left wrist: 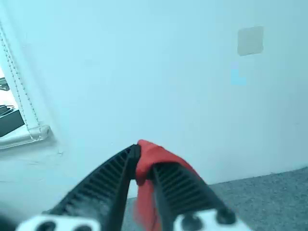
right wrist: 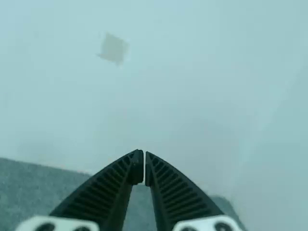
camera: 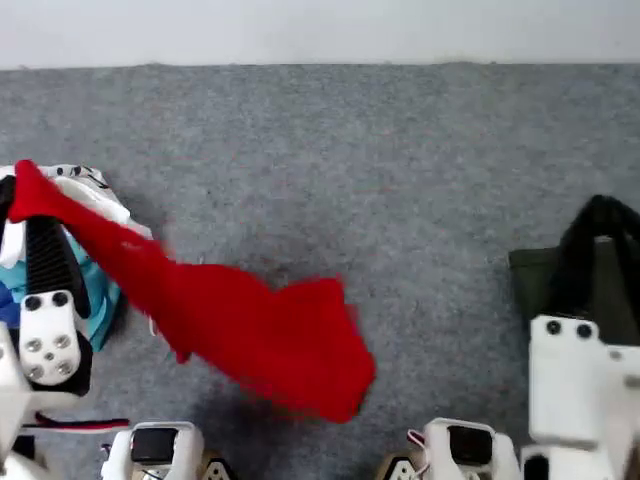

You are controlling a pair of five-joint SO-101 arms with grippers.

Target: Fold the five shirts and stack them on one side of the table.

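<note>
The red shirt [camera: 260,330] was seen stretched along a diagonal. Its upper end was raised at the left edge of the counter [camera: 400,180], and its broad lower end was directed toward the middle of the near edge. That lower end was blurred, and whether it touched the grey surface could not be told. The upper end was pinched between the fingers of the left hand [left wrist: 142,153], with a red fold bulging past the fingertips.

At the left edge, a pile of white and teal cloth [camera: 100,290] was partly hidden by the left arm [camera: 45,330] and the red shirt. How many shirts lay there could not be made out. Dark print on the white cloth was too small to be read.

At the right edge, a dark green shirt [camera: 528,280] was largely covered by the right arm [camera: 580,380].

The right hand [right wrist: 144,166] was pressed together on nothing. It was pointed at a pale wall [right wrist: 202,72] marked by a small square patch [right wrist: 114,48].
</note>
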